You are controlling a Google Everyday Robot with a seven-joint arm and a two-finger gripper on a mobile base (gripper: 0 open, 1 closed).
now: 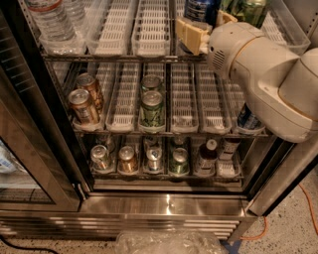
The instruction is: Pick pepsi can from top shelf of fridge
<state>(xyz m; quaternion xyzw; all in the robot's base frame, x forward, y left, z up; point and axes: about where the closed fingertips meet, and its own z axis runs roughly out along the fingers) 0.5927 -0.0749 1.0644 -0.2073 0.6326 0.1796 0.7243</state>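
The pepsi can [199,9], dark navy blue, stands at the front of the top shelf [115,34] of the fridge [169,204], cut off by the upper edge of the view. My gripper [207,25] reaches in from the right on its white arm. It is closed, with one beige finger [190,33] left of the can and the other [224,17] to its right. The can's lower part is hidden behind the wrist.
A green can [251,10] stands just right of the gripper; water bottles [49,22] fill the shelf's left end. The middle rack holds copper cans [82,104], green cans [151,106] and a blue can [247,119]. The glass door [25,149] hangs open at left. A plastic bag [169,243] lies on the floor.
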